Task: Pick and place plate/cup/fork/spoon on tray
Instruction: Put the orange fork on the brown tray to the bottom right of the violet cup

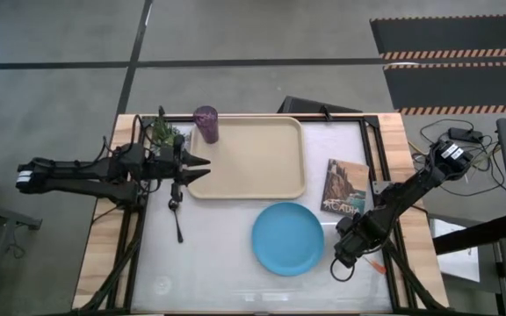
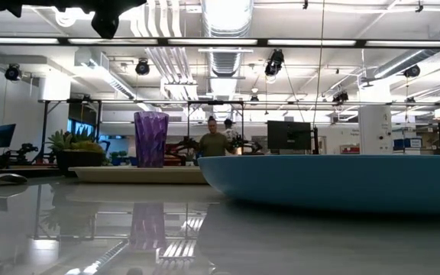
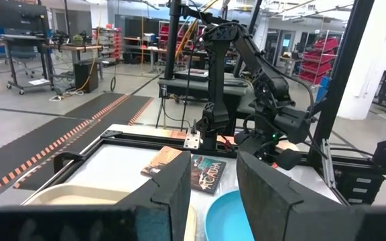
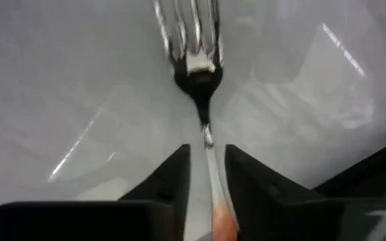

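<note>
The sky-blue plate (image 1: 288,239) lies on the table near the front, right of centre. The beige tray (image 1: 249,158) lies beyond it, with the purple cup (image 1: 206,123) upright at its far left corner. The dark spoon (image 1: 178,215) lies on the table by the tray's near left corner. My left gripper (image 1: 202,165) hovers open and empty over the tray's left edge. My right gripper (image 1: 339,262) is low at the plate's right side, part open around the fork (image 4: 194,40). The fork's orange handle (image 1: 378,264) shows behind the gripper. My right gripper has the fork's thin metal neck (image 4: 208,137), just ahead of the orange handle, between its two fingers. The fingers point nearly straight down at the fork, with the tines out beyond the fingertips. I cannot tell whether the fork is off the table.
A book (image 1: 345,187) lies between the tray and my right arm. A small potted plant (image 1: 161,132) stands left of the cup, close to my left arm. People show in the room beyond the table in the low view (image 2: 214,141).
</note>
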